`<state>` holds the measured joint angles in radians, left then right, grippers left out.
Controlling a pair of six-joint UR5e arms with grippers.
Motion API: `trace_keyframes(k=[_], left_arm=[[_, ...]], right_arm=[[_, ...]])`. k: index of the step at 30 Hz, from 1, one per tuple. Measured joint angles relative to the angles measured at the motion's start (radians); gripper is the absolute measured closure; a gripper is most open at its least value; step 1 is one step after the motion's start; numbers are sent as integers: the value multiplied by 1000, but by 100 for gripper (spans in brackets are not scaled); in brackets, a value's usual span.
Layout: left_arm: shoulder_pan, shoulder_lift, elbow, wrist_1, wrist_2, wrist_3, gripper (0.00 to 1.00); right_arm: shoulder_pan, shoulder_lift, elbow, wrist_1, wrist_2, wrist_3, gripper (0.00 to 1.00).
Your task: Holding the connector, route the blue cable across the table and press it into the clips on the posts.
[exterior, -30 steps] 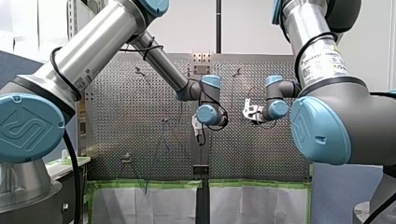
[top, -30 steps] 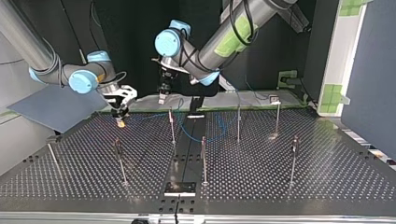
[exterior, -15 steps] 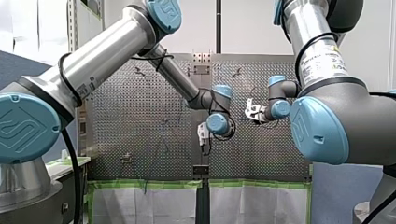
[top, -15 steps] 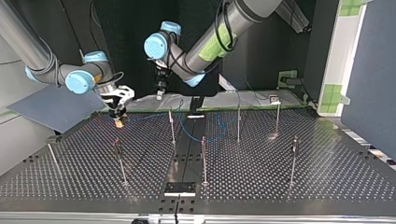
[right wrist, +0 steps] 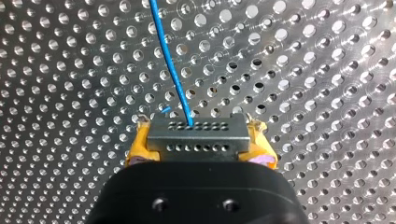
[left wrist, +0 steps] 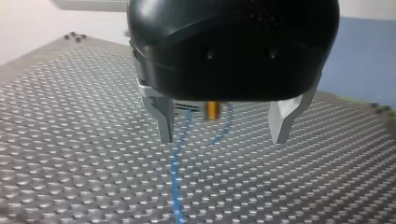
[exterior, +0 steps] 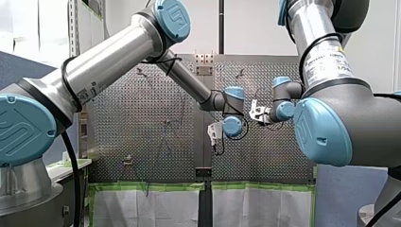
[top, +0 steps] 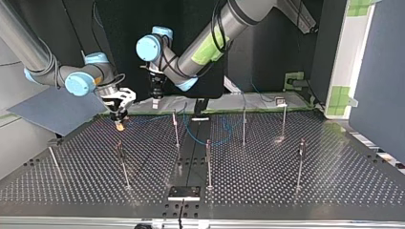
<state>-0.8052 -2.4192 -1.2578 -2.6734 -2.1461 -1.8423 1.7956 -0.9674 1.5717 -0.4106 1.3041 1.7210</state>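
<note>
Clamps the connector [right wrist: 197,136] between the yellow pads [right wrist: 137,147] of the right pincer [top: 119,123] low over the worktop [top: 286,176] at the top view's far left, trails the blue cable [right wrist: 168,60] rightward among the posts [top: 208,162], holds the left pincer [left wrist: 223,137] open above it.

White wall [exterior: 246,23], blue partition [top: 377,71], green tape [exterior: 151,186]
</note>
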Motion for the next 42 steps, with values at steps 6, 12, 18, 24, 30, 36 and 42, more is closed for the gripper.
trace_keyframes(k=[6, 12, 18, 24, 30, 36, 42], left_arm=[[8, -5, 57, 20, -23, 6, 0], [15, -45, 110, -8, -26, 7, 0], [29, -100, 166, -59, -65, 9, 0], [42, -154, 219, -36, -116, 29, 0], [41, -193, 278, -20, -116, 44, 0], [41, -197, 316, -23, -117, 44, 11], [42, -197, 319, -29, -126, 44, 52]], right_arm=[[-1, 0, 0, 0, -4, 0, 100], [-1, 0, 0, 1, -8, 0, 100], [-4, 0, 0, 2, -14, 0, 100], [-9, 0, 0, 0, -15, 0, 100], [-12, 0, 0, -2, -15, 0, 100], [-13, 0, 0, -2, -17, 1, 100], [-15, 0, 0, -2, -20, 1, 100]])
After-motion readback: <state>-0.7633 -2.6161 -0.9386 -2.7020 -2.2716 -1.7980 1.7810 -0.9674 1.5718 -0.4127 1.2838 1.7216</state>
